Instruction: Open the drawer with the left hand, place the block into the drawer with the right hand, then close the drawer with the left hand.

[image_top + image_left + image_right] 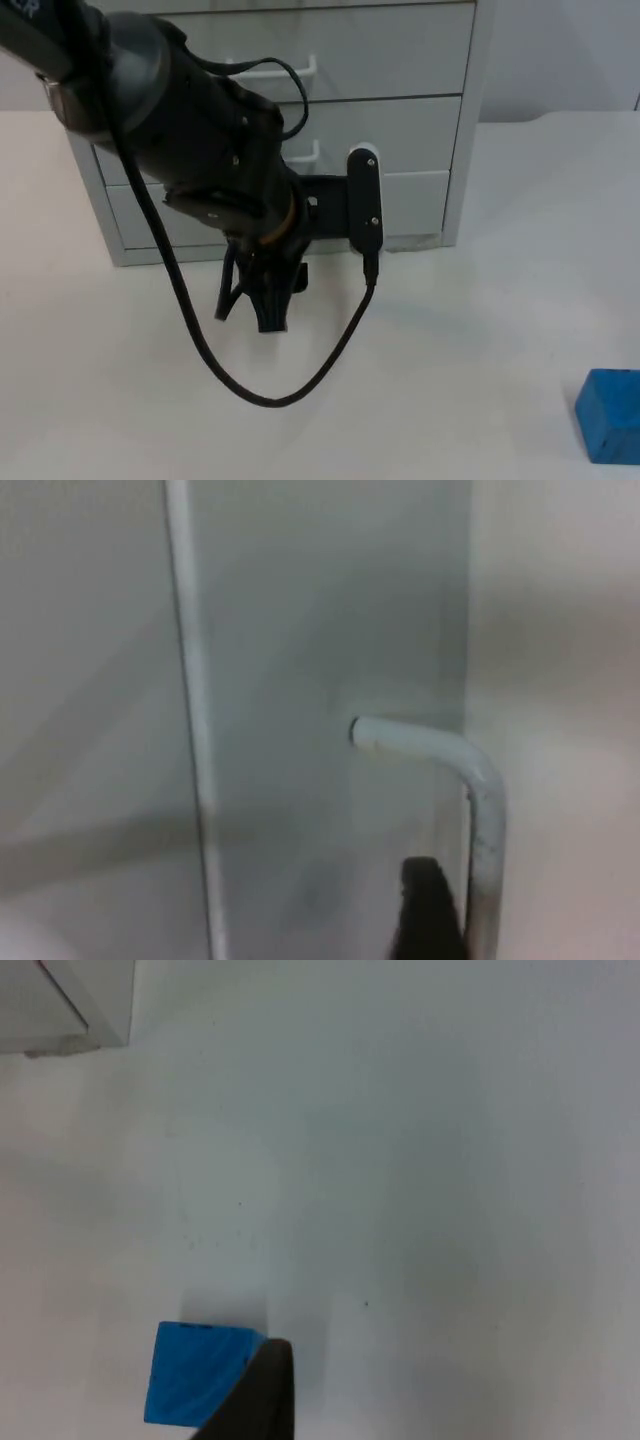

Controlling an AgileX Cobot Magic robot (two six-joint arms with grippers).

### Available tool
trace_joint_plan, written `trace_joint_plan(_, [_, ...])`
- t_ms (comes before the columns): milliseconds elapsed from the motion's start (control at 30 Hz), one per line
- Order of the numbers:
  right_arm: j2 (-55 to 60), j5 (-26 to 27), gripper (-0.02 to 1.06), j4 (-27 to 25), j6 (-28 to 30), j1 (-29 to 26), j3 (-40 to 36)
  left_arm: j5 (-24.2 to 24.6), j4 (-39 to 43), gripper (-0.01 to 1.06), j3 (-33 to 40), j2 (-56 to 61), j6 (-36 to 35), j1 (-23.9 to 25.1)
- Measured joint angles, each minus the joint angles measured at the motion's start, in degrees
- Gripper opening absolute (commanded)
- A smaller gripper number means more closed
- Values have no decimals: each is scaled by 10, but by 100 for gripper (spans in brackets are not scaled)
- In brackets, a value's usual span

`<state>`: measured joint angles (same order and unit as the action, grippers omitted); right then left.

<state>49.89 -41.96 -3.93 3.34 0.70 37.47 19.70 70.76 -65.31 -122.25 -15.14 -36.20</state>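
A grey cabinet (420, 120) with three shut drawers stands at the back of the table. My left gripper (252, 308) hangs open in front of the bottom drawer (415, 205), pointing down at the table. In the left wrist view a black fingertip (425, 910) sits right beside a bent white handle (478, 790) on a drawer front (320, 630). The blue block (610, 415) lies on the table at the front right. My right gripper (255, 1400) hovers over the table next to the blue block (195, 1375).
Two more white handles (278, 68) (306, 155) stick out from the upper drawers. The cabinet's lower corner (70, 1005) is visible in the right wrist view. White table (480, 330) stretches between cabinet and block.
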Motion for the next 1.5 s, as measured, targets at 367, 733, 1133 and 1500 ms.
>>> trace_joint_plan(367, [0,3,105,0,-2,0,0,23,16,0,-13,0,1,3])
trace_joint_plan(733, [0,9,105,6,-2,0,0,68,-93,0,60,62,43,-63])
trace_joint_plan(1133, [0,9,105,6,-2,0,0,106,-176,0,146,115,44,-154])
trace_joint_plan(1500, [0,9,105,6,-2,0,0,115,-241,0,164,115,56,-187])
